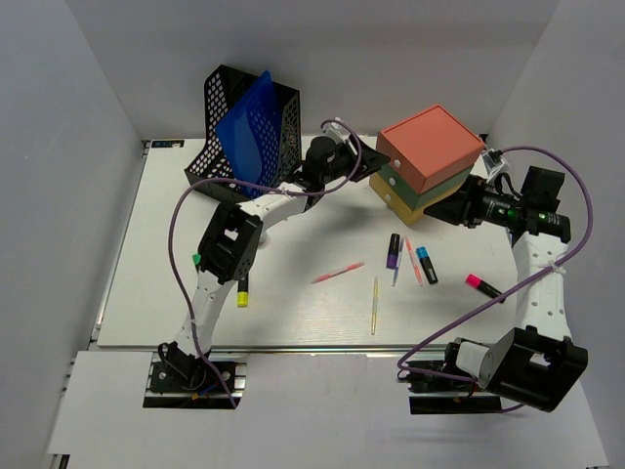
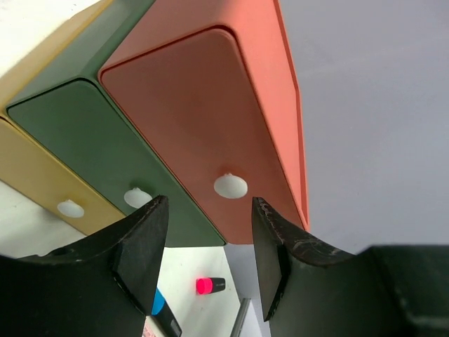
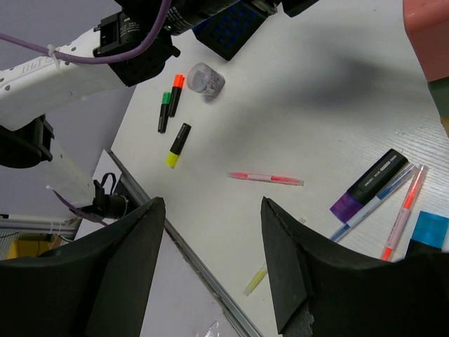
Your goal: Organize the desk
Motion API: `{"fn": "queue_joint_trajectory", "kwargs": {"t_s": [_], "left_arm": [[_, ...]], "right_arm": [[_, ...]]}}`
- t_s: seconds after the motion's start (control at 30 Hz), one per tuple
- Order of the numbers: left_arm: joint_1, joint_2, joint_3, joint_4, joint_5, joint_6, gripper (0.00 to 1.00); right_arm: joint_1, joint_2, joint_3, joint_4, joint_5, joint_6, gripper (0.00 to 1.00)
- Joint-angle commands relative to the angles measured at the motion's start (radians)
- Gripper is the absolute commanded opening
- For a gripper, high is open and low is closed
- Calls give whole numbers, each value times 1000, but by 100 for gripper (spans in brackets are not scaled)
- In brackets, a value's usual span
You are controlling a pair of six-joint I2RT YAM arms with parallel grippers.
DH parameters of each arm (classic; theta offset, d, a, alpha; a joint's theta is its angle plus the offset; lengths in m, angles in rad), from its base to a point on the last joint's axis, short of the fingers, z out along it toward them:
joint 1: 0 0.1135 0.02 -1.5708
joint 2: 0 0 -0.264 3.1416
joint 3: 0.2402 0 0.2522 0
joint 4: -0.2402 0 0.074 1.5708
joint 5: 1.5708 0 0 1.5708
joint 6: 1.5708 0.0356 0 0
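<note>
left pincer (image 2: 208, 217) wide apart, facing orange drawer (image 2: 210, 105), right pincer (image 3: 210, 217) wide apart, above pink pen (image 3: 265, 178) on white tabletop (image 3: 295, 98)

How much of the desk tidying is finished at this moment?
Done: the blue folder stands in the black mesh holder. In hand: the left pincer, open, faces the coral drawer. Left: the purple marker, pink pen and yellow pen lie loose on the desk.

From above, the left arm (image 1: 229, 244) covered part of the yellow highlighter (image 1: 242, 295). The right wrist view cut off the blue highlighter (image 3: 429, 229) and all but a corner of the drawer stack (image 3: 429, 35).
</note>
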Motion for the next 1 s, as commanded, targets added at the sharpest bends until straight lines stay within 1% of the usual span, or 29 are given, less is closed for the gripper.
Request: {"fn": "queue_joint_trajectory", "kwargs": {"t_s": [0.0,0.3,0.53,0.77,0.97], "left_arm": [[-6,6,61,24,-3,-37,60],[-25,49,77,80,-18,-110,60],[-34,95,117,93,-24,-143,59],[-34,107,111,149,-34,-182,59],[-34,102,76,209,-35,-213,59]], "right_arm": [[-7,-20,-11,62,-37,32,63],[-8,-41,-26,90,-37,42,62],[-10,-57,-42,110,-40,51,62],[-8,-74,-63,123,-44,55,62],[-8,-74,-68,127,-44,51,63]]}}
